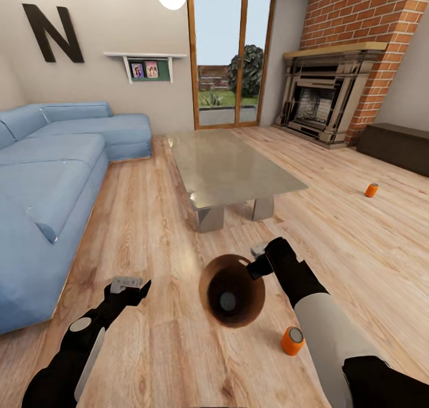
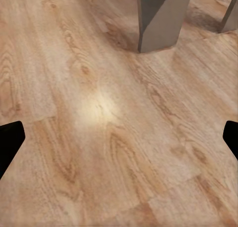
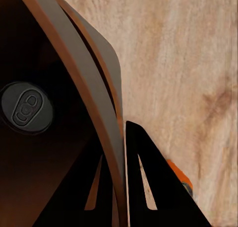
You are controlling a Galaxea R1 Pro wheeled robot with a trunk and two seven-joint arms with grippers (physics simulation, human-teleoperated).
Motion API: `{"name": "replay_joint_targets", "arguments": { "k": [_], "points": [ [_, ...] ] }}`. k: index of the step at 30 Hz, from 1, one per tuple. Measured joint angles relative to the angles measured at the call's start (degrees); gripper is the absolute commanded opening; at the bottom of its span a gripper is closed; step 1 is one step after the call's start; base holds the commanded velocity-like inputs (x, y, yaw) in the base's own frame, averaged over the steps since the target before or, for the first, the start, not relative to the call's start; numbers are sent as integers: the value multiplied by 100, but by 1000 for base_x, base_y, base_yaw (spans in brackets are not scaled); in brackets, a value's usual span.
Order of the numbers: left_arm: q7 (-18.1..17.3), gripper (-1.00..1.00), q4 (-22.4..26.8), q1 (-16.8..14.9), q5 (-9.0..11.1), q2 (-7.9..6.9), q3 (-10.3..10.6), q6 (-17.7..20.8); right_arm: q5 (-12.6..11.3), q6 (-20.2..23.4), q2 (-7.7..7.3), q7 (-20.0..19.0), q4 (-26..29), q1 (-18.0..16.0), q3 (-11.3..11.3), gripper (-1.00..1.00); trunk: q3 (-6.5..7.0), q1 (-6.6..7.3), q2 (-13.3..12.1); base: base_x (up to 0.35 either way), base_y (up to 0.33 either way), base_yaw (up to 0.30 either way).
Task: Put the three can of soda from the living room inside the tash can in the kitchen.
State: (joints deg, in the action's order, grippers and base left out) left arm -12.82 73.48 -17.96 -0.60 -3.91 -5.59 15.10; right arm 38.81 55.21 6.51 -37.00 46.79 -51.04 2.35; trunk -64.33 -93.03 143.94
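We are in the living room, not the kitchen: the blue sofa (image 1: 53, 176) runs along one side, the brick fireplace (image 1: 325, 92) stands at the far end, and the glass table (image 1: 229, 164) sits in the middle of the plank floor (image 1: 155, 217). Near the table's closest edge the bin (image 1: 231, 290) is held just above the floor by the right gripper (image 1: 260, 259), whose fingers are clamped on its rim, one inside the wall and one outside, as the right wrist view shows plainly. One can (image 1: 227, 301) already lies at the bottom of the bin, its grey end facing up. A second can (image 1: 292, 340) lies on the floor just beside the bin, under the right forearm, and a third can (image 1: 371, 190) rests well apart, out on the open boards toward the fireplace side. The left gripper (image 1: 132, 286) hovers over bare floor with its fingers apart and nothing between them. By my reckoning one can of three is in; two remain to be collected, and the bin has yet to reach the kitchen.
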Motion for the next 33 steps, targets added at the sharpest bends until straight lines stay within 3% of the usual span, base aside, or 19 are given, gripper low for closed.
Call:
{"name": "replay_joint_targets", "arguments": {
  "k": [10,18,21,23,25,28,29,30,33],
  "points": [
    [-11,100,66,-3,-31,7,52,62,814,24,23,-15,-54,-59,74,-100,0,0,0,0,0,0],
    [-41,100,214,-5,-43,12,99,180,1017,136,91,60,-26,-229,296,-100,0,0,0,0,0,0],
    [-44,100,216,-5,-45,12,101,184,815,282,92,56,-18,-233,303,-100,0,0,0,0,0,0],
    [-45,100,214,-6,-45,12,102,185,453,282,90,58,-10,-233,306,-100,0,0,0,0,0,0],
    [-45,100,213,-5,-45,12,102,186,-112,264,87,63,-6,-234,306,-100,0,0,0,0,0,0],
    [-39,100,210,-6,-46,13,103,181,-1340,392,90,29,-4,-232,301,-100,0,0,0,0,0,0],
    [-38,100,210,-7,-46,13,103,179,-1470,429,91,13,-4,-231,301,-100,0,0,0,0,0,0],
    [-38,100,210,-7,-46,13,103,179,-1374,392,89,39,-2,-233,300,-100,0,0,0,0,0,0],
    [-37,100,213,-5,-49,17,102,179,-657,193,77,91,-4,-236,299,-100,0,0,0,0,0,0]
  ]
}}
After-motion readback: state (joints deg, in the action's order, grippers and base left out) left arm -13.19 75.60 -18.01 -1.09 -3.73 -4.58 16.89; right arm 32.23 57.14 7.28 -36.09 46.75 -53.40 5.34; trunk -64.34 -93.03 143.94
